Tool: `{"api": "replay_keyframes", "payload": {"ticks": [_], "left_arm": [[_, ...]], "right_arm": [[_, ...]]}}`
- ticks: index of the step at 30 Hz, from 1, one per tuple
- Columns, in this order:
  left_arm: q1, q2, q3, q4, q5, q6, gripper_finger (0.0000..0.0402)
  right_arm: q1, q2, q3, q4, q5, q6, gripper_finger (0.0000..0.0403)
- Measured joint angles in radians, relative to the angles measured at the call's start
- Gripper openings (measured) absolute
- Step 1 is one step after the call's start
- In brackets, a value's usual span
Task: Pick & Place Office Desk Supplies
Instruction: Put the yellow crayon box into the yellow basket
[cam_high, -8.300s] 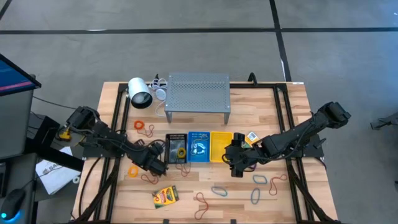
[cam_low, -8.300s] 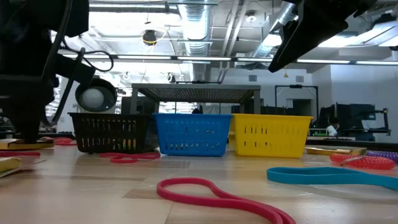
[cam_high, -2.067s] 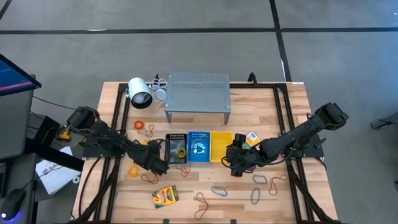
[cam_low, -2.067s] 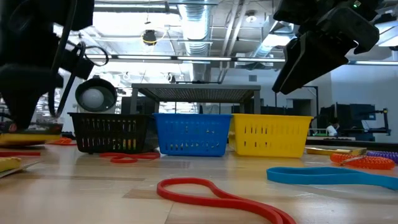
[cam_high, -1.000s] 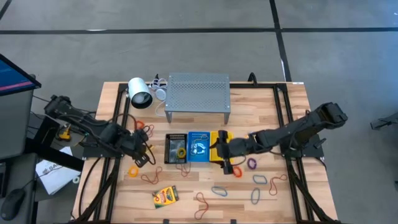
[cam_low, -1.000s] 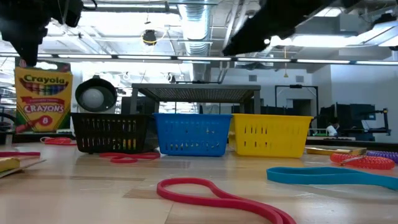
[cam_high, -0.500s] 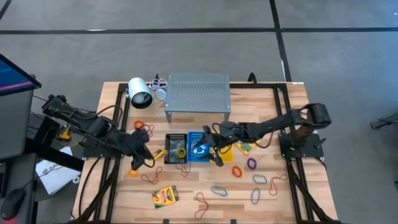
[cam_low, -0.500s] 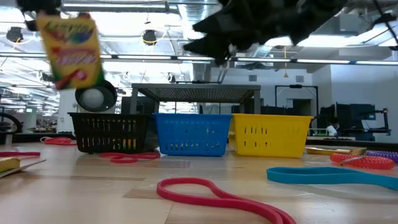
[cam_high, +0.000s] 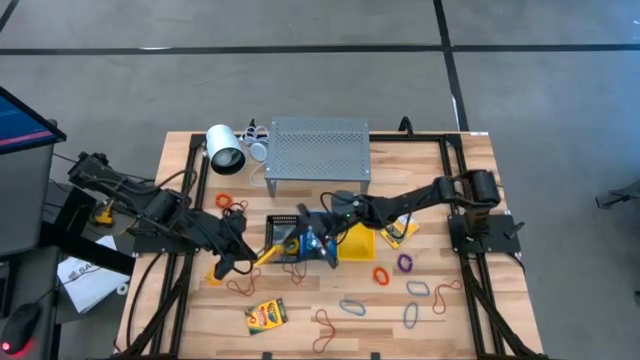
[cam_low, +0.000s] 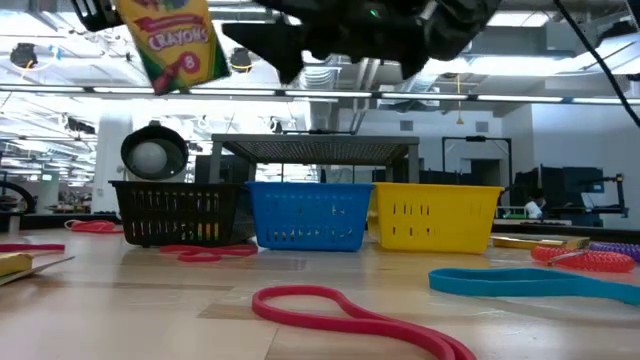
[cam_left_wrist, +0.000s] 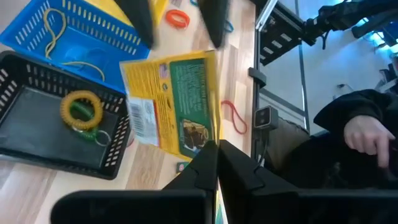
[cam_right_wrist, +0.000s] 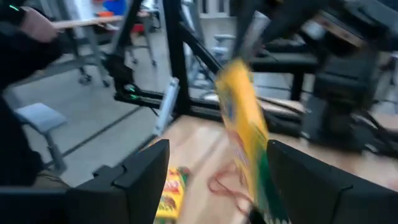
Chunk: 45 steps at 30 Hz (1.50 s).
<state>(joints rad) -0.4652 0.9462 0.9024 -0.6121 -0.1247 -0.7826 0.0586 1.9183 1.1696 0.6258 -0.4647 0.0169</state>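
2 arms now meet above the baskets, where a second ago they were well apart. The left gripper (cam_high: 262, 252), fingers pinched shut on a crayon box (cam_high: 272, 247), has carried it from low at the table's left side up to the black basket (cam_high: 283, 238); in the low view the box (cam_low: 176, 40) hangs high above the table. The right gripper (cam_high: 312, 240) has swung in from beside the yellow basket (cam_high: 358, 240) to over the blue basket (cam_high: 318, 238), and faces the box with fingers spread wide and empty, as its wrist view shows (cam_right_wrist: 249, 140). This reads as a handover or a drop into a basket about to come; which, I cannot tell.

Counted from above: 3 baskets in a row, 1 black, 1 blue, 1 yellow. 3 crayon boxes: 1 held, 1 loose (cam_high: 265, 315) near the front edge, 1 (cam_high: 402, 231) beside the yellow basket. Roughly 10 rubber bands lie loose on the table (cam_high: 460, 175), orange, purple, brown, red and blue-grey among them; a yellow coil (cam_left_wrist: 82, 109) sits in the black basket.
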Motion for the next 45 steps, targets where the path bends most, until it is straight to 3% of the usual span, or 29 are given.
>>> {"api": "replay_keyframes", "payload": {"ticks": [10,34,45], "left_arm": [[-0.001,0.043,0.000,0.063,0.030,0.027,0.0001],[0.000,0.046,0.000,0.127,0.042,0.074,0.0001],[0.036,0.046,0.000,0.122,0.036,0.105,0.0001]], "right_arm": [[-0.002,0.110,0.163,-0.087,-0.086,0.002,0.0265],[-0.027,0.113,0.166,-0.041,-0.032,-0.025,0.0265],[0.001,0.113,0.166,-0.032,-0.085,-0.025,0.0265]]}}
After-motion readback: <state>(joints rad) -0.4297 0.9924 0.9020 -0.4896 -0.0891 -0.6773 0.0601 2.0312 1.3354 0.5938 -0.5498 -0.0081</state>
